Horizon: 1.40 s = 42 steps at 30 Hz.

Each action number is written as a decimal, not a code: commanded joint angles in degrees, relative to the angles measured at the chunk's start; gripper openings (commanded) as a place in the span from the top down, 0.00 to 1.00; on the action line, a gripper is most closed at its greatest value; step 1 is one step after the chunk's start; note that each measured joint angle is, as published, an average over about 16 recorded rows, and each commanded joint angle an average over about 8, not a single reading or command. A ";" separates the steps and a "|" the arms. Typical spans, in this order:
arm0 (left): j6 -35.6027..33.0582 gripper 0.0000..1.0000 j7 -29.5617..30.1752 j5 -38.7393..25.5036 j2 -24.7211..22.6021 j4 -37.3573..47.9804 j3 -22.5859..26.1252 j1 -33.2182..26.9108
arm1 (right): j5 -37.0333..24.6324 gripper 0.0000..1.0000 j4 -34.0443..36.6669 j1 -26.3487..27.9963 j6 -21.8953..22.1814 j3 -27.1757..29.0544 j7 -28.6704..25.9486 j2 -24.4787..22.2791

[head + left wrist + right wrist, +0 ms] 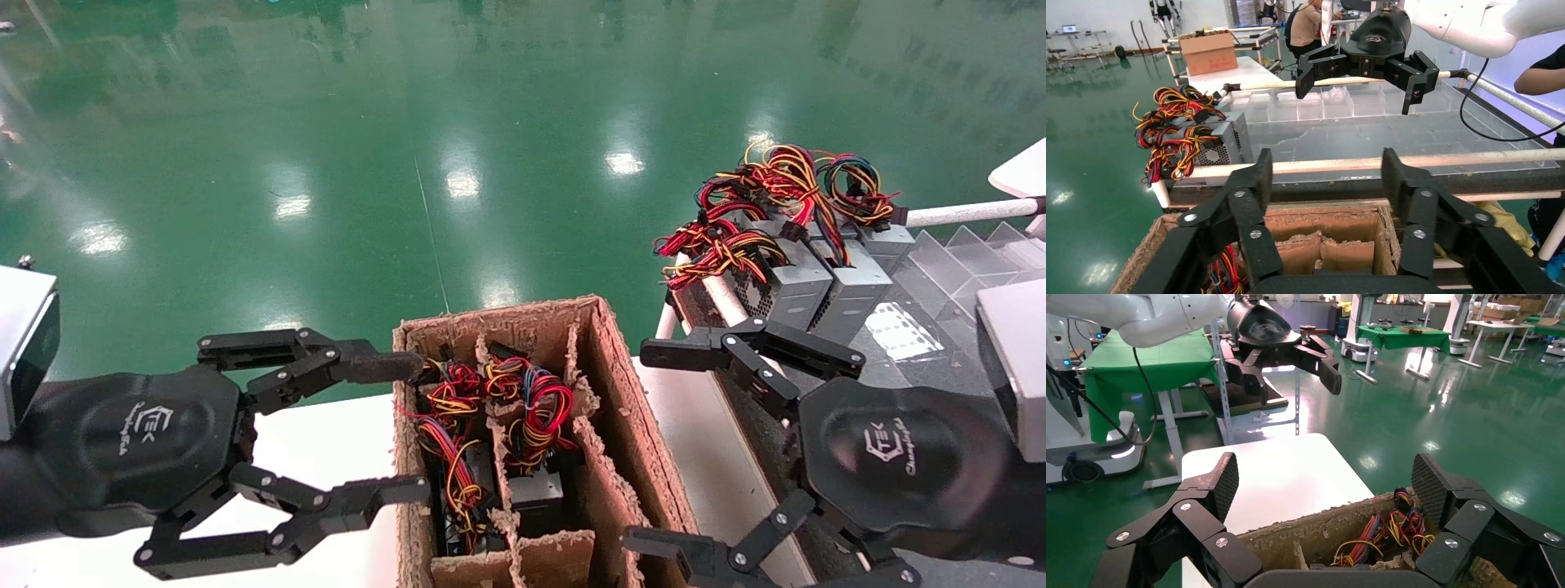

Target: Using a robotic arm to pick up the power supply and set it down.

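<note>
A worn cardboard box (633, 408) with dividers stands between my two grippers. In one of its cells stands a power supply (535, 490), its grey top showing under red, yellow and blue wires (535, 408). A second wired unit (458, 490) fills the neighbouring cell, mostly hidden by its wires. My left gripper (413, 429) hangs open at the box's left wall, holding nothing. At the box's right side my right gripper (645, 447) is open and also holds nothing. The left wrist view looks past my open left gripper (1326, 184) into bare cells (1321, 245). Between the fingers of my right gripper (1327, 484) the wires (1389, 533) show.
Several more grey power supplies (817, 282) with wire bundles lie on a rack with clear plastic dividers (964, 253) at the right. The box sits on a white table (310, 445). Green floor lies beyond. People and other tables stand far off.
</note>
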State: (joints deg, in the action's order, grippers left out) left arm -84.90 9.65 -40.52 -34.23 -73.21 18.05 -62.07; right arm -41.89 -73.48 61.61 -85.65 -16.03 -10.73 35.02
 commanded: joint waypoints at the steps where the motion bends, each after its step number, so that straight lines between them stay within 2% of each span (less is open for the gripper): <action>1: 0.00 1.00 0.00 0.00 0.00 0.00 0.00 0.00 | 0.00 0.00 0.00 0.00 0.00 0.00 0.00 0.00; 24: 0.00 0.99 0.00 0.00 0.00 0.00 0.00 0.00 | 0.00 0.00 0.00 0.00 0.00 0.00 0.00 0.00; 32: 0.00 0.02 0.00 0.00 0.00 0.00 0.00 0.00 | 0.00 0.00 0.00 0.00 0.00 0.00 0.00 0.00; 42: 0.00 0.00 0.00 0.00 0.00 0.01 0.00 0.00 | -0.53 0.00 0.17 0.03 0.44 -0.11 0.06 0.04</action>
State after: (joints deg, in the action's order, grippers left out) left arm -84.90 9.64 -40.52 -34.24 -73.20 18.05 -62.07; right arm -43.23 -73.21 61.92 -84.59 -16.39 -10.79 35.24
